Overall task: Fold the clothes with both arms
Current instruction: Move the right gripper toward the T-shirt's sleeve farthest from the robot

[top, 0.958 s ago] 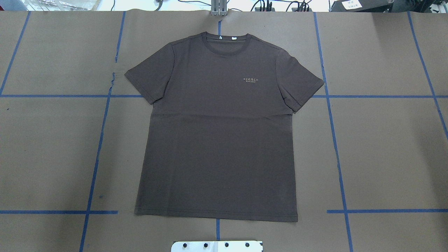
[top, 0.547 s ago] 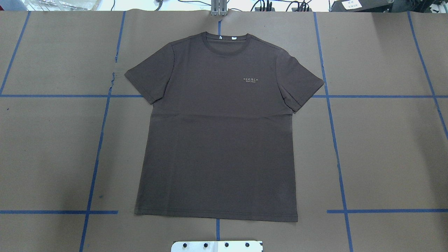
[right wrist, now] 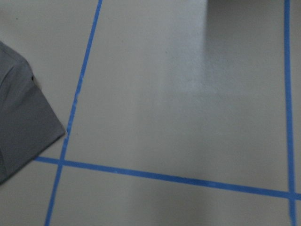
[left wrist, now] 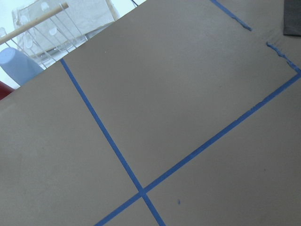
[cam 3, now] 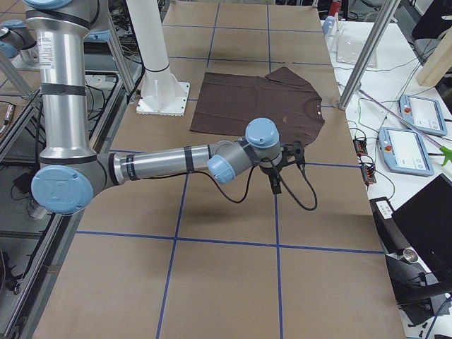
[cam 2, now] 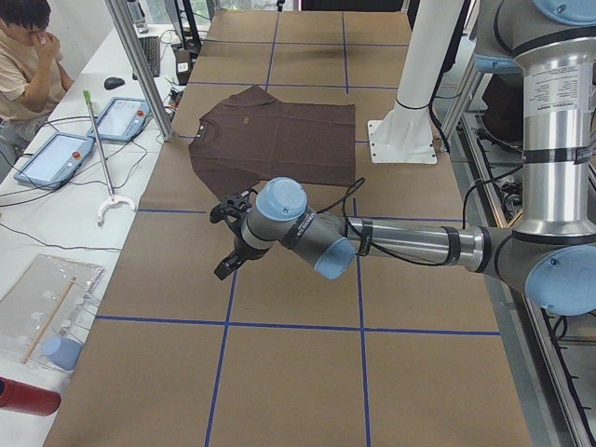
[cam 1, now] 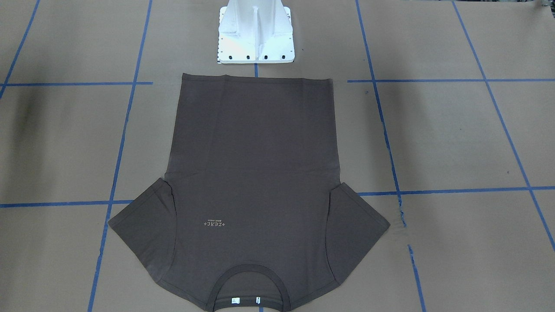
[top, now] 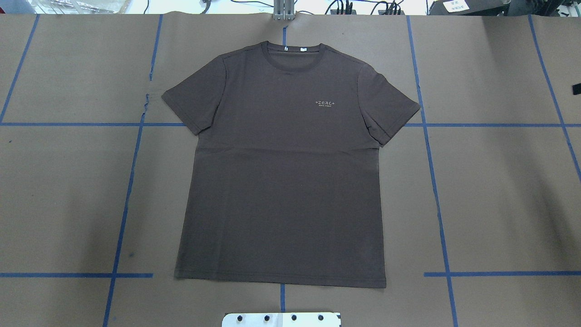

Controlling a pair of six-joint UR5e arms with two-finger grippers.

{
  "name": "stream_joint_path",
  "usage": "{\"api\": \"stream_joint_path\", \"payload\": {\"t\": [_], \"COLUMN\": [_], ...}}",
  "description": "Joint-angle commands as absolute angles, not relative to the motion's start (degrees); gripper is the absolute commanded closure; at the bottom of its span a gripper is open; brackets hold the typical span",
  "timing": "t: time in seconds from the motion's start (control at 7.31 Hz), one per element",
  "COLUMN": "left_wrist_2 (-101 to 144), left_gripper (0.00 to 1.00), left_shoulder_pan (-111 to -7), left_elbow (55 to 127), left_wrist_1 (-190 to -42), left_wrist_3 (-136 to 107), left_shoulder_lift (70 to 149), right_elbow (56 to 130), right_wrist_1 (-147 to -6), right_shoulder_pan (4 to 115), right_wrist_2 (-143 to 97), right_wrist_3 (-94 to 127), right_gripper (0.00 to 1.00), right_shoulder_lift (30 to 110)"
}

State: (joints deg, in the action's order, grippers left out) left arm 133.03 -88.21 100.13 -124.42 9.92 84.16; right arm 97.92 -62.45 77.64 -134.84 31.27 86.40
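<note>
The dark brown T-shirt (top: 281, 172) lies flat and spread out, front up, collar at the far edge and hem toward the robot's base. It also shows in the front-facing view (cam 1: 251, 164) and in both side views (cam 2: 275, 140) (cam 3: 254, 102). My left gripper (cam 2: 224, 242) hangs over bare paper to the shirt's left, apart from it; it is open. My right gripper (cam 3: 281, 169) hangs over paper to the shirt's right, with only a black sliver at the overhead view's right edge (top: 576, 88); it is open. A sleeve corner shows in the right wrist view (right wrist: 19, 127).
Brown paper with blue tape lines (top: 435, 181) covers the table. The white pedestal base (cam 1: 256, 34) stands just behind the hem. A metal post (cam 2: 140, 65), tablets (cam 2: 56, 154) and a seated operator (cam 2: 28, 56) are along the far side.
A black sliver of the right gripper has come in at the overhead view's right edge. The shirt has not moved.
</note>
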Motion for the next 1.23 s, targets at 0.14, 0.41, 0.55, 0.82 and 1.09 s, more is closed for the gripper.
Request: {"api": "stream_joint_path", "payload": {"t": [0.14,0.41,0.55,0.82,1.09], "left_wrist_2": [133.15,133.15,133.15,133.15,133.15], "left_gripper": [0.0,0.0,0.0,0.0,0.0], "left_shoulder_pan": [-88.16,-88.15,-88.15,-88.15,-88.15], "left_elbow": [100.1,100.46,100.46,100.55,100.55], "left_wrist_1": [-127.18,-127.18,-127.09,-127.09,-127.09], "left_wrist_3": [9.67,9.67,9.67,9.67,9.67], "left_shoulder_lift": [84.02,84.02,84.02,84.11,84.11], "right_elbow": [85.14,77.99,77.35,74.98,74.18], "right_wrist_1": [-53.38,-48.01,-47.99,-47.64,-47.55], "right_shoulder_pan": [61.3,54.43,53.53,51.43,50.54], "right_wrist_2": [-119.23,-110.94,-110.57,-109.35,-109.07], "right_wrist_3": [50.57,56.06,56.07,56.07,56.07], "right_gripper": [0.0,0.02,0.07,0.09,0.11], "right_shoulder_lift": [70.98,67.24,67.15,67.06,66.97]}}
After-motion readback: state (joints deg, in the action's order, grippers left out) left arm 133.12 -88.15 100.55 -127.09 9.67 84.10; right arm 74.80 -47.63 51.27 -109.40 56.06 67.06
